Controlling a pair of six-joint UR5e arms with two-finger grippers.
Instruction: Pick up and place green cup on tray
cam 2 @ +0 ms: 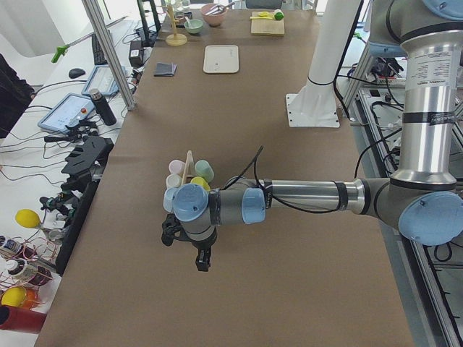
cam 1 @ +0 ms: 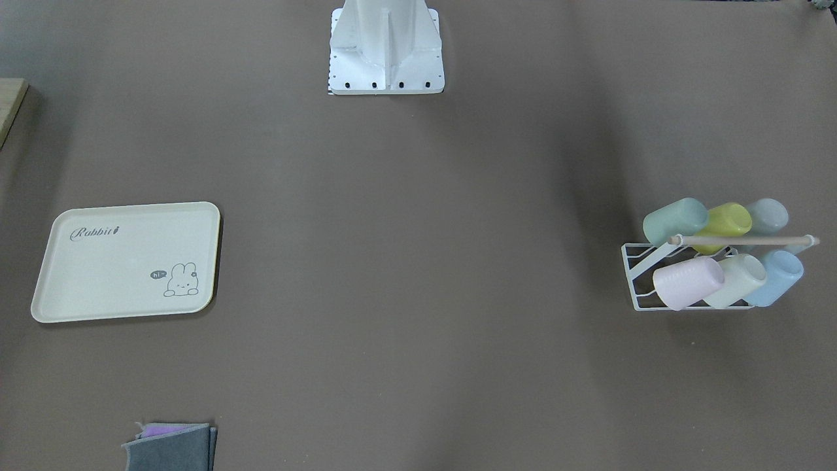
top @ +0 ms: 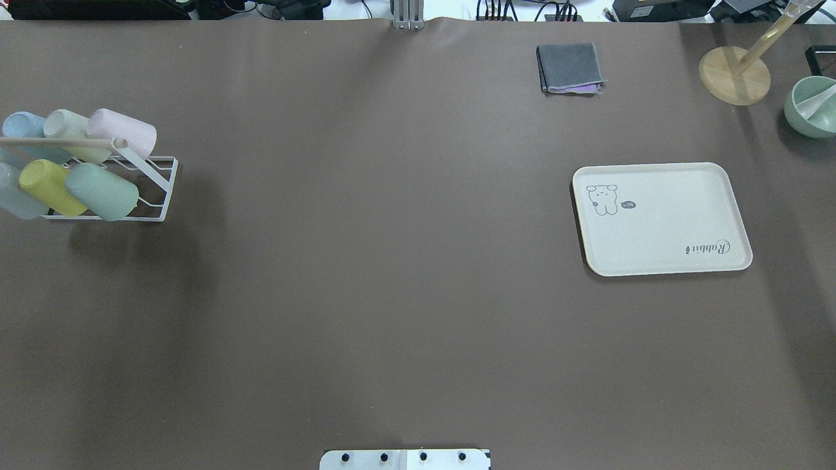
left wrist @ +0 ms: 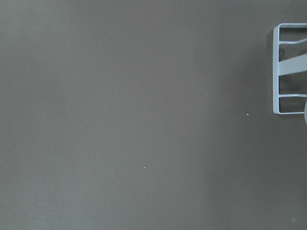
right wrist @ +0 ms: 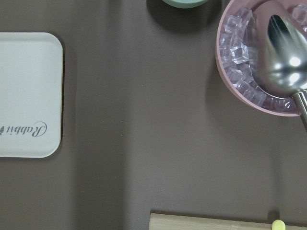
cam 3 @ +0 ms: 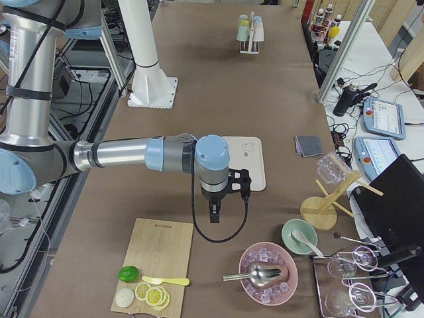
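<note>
**Green cup** point(cam 1: 673, 221) lies tilted on the rack point(cam 1: 635, 278) at the front view's right, among five other cups point(cam 1: 686, 282). Left tool point(cam 2: 187, 244) hangs near the rack, apart from the cup. Right tool point(cam 3: 213, 212) hangs beside the tray point(cam 3: 253, 169). Both tools are wide open. Pink bowl point(right wrist: 219, 48), cut off, holds ice point(right wrist: 235, 52) and a scoop point(right wrist: 283, 52).

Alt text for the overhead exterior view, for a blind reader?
Six pastel cups, the green cup among them, lie tilted on a white wire rack at the left edge; the cream tray sits bare at right. No arm shows.
</note>
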